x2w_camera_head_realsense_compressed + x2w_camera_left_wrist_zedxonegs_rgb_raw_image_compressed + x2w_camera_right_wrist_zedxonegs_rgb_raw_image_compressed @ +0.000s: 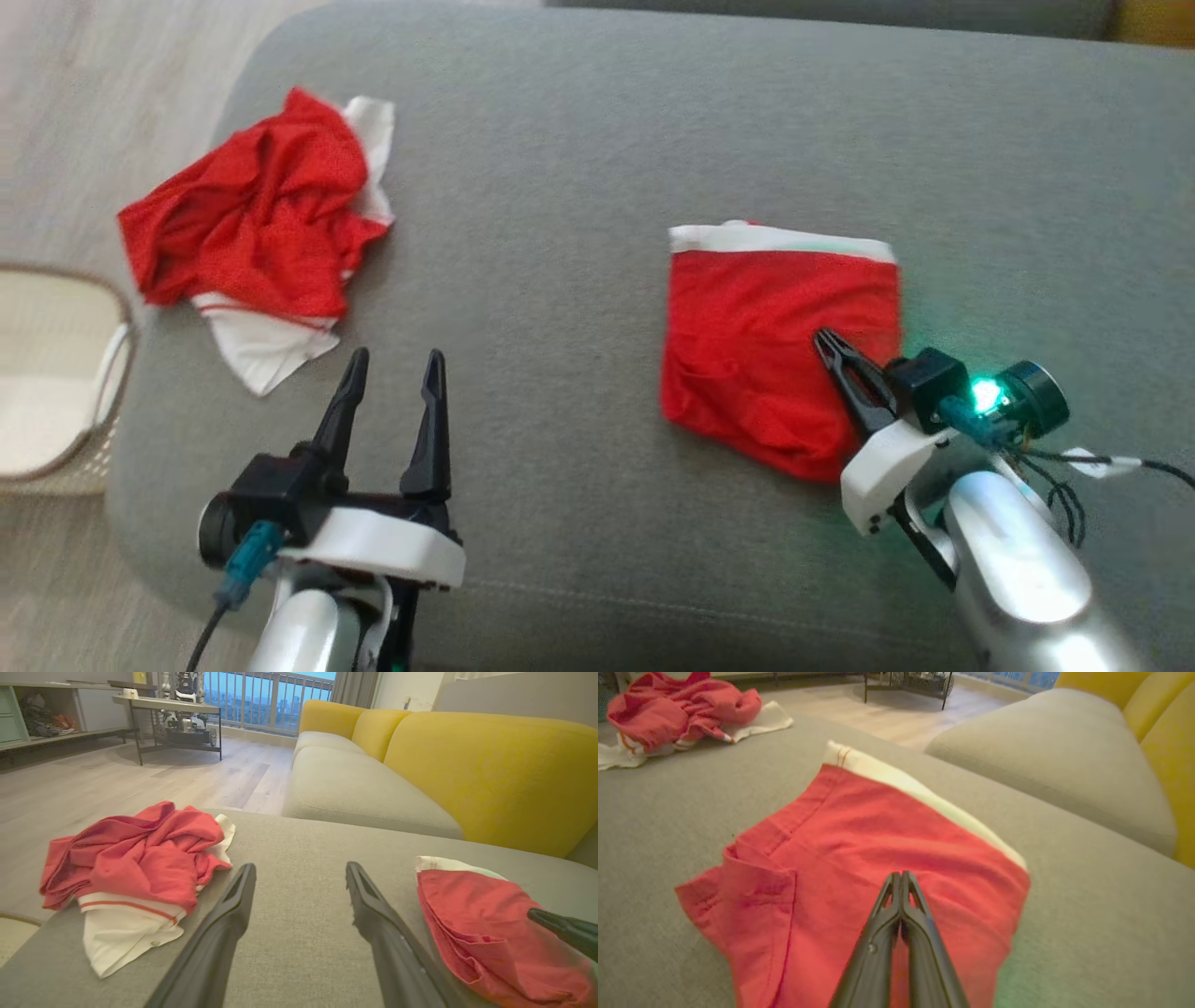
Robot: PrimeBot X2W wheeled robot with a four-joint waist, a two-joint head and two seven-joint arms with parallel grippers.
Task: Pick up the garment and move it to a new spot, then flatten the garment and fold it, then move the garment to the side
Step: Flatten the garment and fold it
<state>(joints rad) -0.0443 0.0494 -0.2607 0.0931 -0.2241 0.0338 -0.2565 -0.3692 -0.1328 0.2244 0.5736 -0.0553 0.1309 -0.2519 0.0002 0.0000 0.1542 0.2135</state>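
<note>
The garment [747,327] lies folded into a red square with a white band along its far edge, right of centre on the grey cushion [579,187]. My right gripper [822,338] is shut, its tips together over the garment's near right part; no fabric shows between the fingers [901,873]. In the right wrist view the garment [878,826] spreads out under the closed tips. My left gripper [392,359] stands open over bare cushion at the lower left, apart from the garment [476,914], with nothing between its fingers [301,870].
A second, crumpled red and white garment [252,224] lies near the cushion's left edge [140,858]. A pale woven basket [121,317] stands on the floor to the left. A yellow-backed sofa [467,765] runs beyond the cushion.
</note>
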